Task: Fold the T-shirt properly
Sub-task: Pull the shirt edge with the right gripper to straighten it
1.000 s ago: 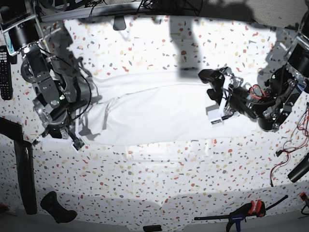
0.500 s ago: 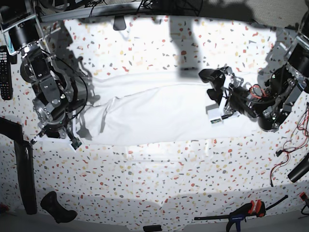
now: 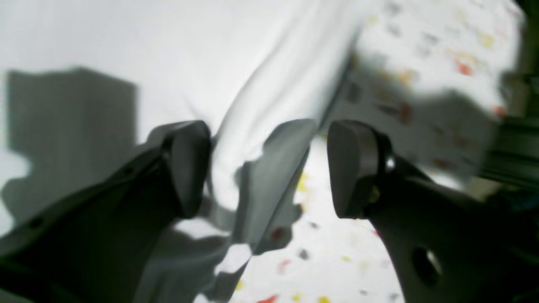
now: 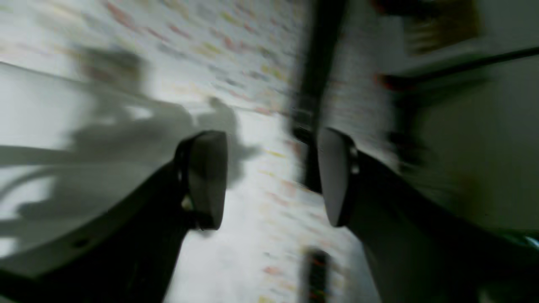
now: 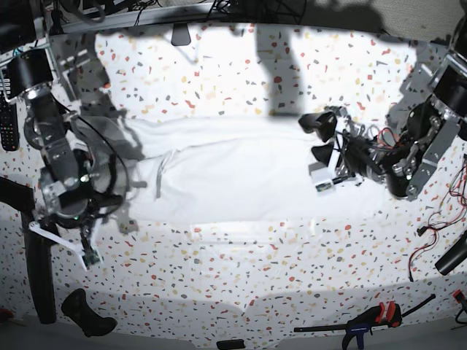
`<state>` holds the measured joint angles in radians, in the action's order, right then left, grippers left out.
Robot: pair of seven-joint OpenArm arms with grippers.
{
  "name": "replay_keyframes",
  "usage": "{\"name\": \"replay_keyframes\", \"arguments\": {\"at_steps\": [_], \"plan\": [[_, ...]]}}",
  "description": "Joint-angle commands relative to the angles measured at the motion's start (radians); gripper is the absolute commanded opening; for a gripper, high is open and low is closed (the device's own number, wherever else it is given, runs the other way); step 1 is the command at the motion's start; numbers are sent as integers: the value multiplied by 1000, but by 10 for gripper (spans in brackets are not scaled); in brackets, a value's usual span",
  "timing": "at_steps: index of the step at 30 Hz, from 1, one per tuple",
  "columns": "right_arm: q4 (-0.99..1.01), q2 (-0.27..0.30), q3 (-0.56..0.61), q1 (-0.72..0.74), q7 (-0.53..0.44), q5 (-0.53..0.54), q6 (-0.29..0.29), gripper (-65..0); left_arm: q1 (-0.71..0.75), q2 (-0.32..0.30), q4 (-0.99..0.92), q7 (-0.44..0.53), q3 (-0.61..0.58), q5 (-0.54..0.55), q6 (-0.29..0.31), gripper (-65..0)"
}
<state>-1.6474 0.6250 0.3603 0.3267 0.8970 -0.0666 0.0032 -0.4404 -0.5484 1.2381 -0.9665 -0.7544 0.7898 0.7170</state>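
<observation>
A white speckled tabletop (image 5: 241,270) fills the scene, the T-shirt (image 5: 241,171) spread flat across its middle. The right gripper (image 4: 269,176) now stands with its jaws apart and nothing between them; a second ago it sat at the shirt's nine o'clock edge, and it has since drawn off toward eight o'clock, clear of the cloth. The left gripper (image 3: 267,168) has its jaws wide, straddling the shirt's three o'clock edge without pinching it, much as before.
</observation>
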Motion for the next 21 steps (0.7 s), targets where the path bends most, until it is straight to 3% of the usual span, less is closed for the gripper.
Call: {"name": "replay_keyframes", "arguments": {"at_steps": [1, 4, 8, 14, 17, 21], "plan": [[-19, 9, -7, 19, -42, 45, 6, -310, -5, -17, -5, -34, 0, -68, -45, -214], [-19, -3, -7, 18, -82, 174, 73, -310, -5, -17, -5, -34, 0, -68, -44, -214], [-20, -13, -7, 19, -108, 171, 72, -310, -2, -18, -18, -19, 0, -115, -46, -214], [-27, -13, -35, 19, -75, 172, 72, -310, 28, -23, -138, -14, 1, -223, -192, -214], [-49, -13, -52, 16, -56, 172, 74, -310, 51, -42, -169, -37, 1, -225, -202, -214], [-133, -16, -73, -16, -51, 172, 146, -310, 58, -77, -169, -55, 1, -226, -266, -214]]}}
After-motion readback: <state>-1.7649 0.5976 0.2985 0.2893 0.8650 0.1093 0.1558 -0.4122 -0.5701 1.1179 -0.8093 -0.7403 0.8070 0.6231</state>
